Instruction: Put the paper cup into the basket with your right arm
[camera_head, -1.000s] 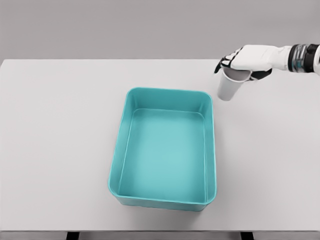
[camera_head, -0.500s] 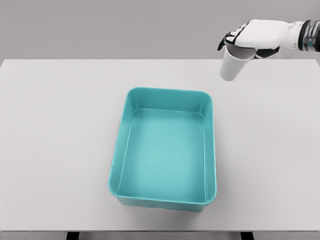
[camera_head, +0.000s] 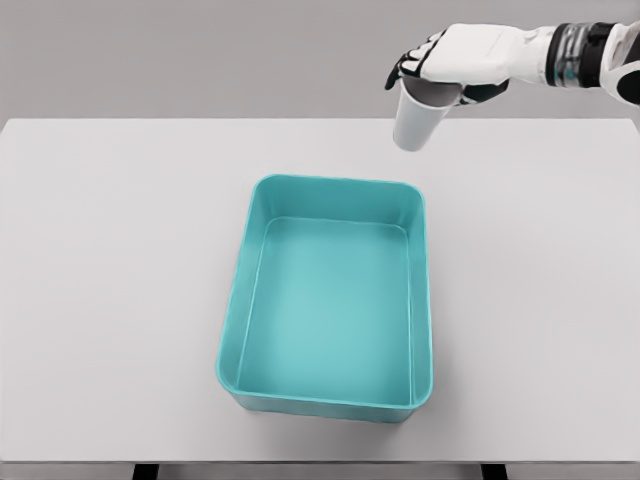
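now white paper cup (camera_head: 416, 122) upright, gripped by right hand (camera_head: 450, 62).

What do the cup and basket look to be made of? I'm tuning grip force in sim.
The paper cup, held by the right hand, looks like matte white paper: thin wall, no shine. The basket looks like moulded teal plastic: smooth, slightly glossy walls, rounded corners. Both are renders, so this is only appearance.

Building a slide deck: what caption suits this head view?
Right hand holds the white paper cup by its rim, above the grey table, beyond the empty teal plastic basket.
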